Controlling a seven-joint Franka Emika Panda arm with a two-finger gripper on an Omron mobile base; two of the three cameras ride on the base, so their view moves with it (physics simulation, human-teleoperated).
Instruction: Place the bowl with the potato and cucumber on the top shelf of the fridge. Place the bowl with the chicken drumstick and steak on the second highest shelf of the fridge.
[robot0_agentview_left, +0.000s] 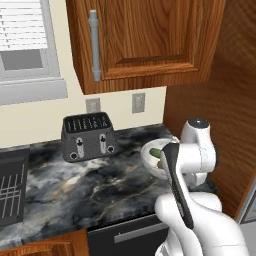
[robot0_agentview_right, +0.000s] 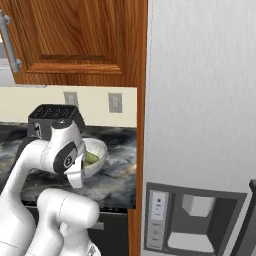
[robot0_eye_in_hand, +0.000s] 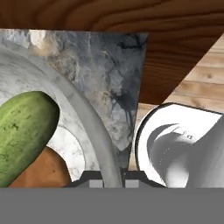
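The pale speckled bowl (robot0_agentview_left: 150, 159) (robot0_agentview_right: 98, 151) is at the right end of the dark marble counter (robot0_agentview_left: 90, 180), tilted, seemingly a little above it. In it lie the green cucumber (robot0_eye_in_hand: 24, 131) (robot0_agentview_left: 155, 152) (robot0_agentview_right: 91, 159) and, under it, the brown potato (robot0_eye_in_hand: 41, 171). My gripper (robot0_eye_in_hand: 113, 177) (robot0_agentview_right: 81, 172) is shut on the bowl's rim (robot0_eye_in_hand: 83, 127), one fingertip (robot0_eye_in_hand: 93, 177) inside and one outside. The fridge (robot0_agentview_right: 200, 100) stands to the right with its grey door shut, so both shelves are hidden. The drumstick and steak are out of view.
A black toaster (robot0_agentview_left: 89, 136) (robot0_agentview_right: 54, 116) stands at the back of the counter. A wooden wall cabinet (robot0_agentview_left: 145, 40) hangs overhead, and a wooden side panel (robot0_agentview_right: 142, 150) separates the counter from the fridge. A water dispenser (robot0_agentview_right: 195, 220) sits low in the fridge door.
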